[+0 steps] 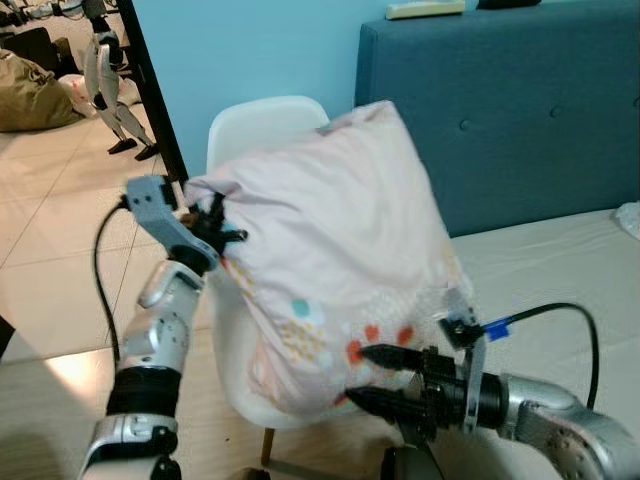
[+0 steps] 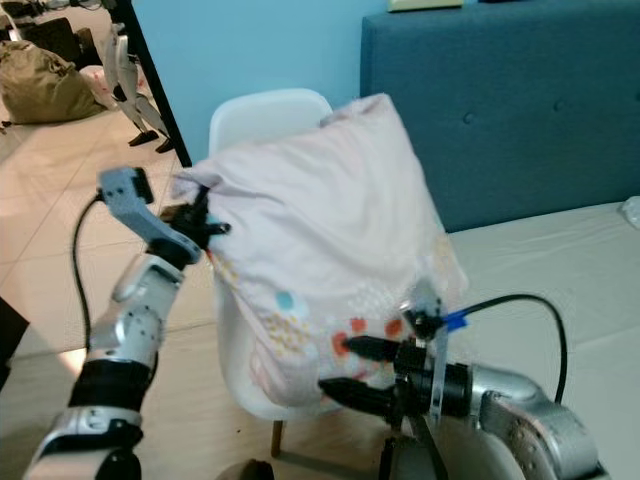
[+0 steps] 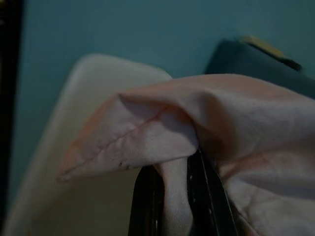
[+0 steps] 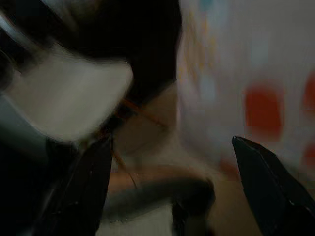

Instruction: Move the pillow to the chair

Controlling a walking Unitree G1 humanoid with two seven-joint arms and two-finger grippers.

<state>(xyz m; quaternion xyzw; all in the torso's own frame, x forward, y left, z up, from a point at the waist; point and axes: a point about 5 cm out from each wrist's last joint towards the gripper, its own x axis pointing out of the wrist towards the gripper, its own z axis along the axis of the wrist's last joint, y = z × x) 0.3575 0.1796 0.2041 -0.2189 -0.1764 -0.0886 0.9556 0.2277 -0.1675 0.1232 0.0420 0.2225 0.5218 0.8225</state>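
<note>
- The pillow [image 1: 335,250] — pale pink, with orange and blue dots near its lower edge — hangs from the left gripper in front of and over the white chair [image 1: 262,125], covering most of the seat.
- The left gripper [image 1: 212,222] is clamped on the pillow's upper left corner; in the left wrist view its two black fingers [image 3: 147,201] pinch a fold of the fabric between them.
- The right gripper [image 1: 362,377] is at the pillow's lower edge, fingers spread apart — one by the orange dots, the other lower down — and nothing is held between them.
- Behind the chair is a blue wall, and to its right a dark blue headboard [image 1: 520,110] above a light mattress [image 1: 560,270].
</note>
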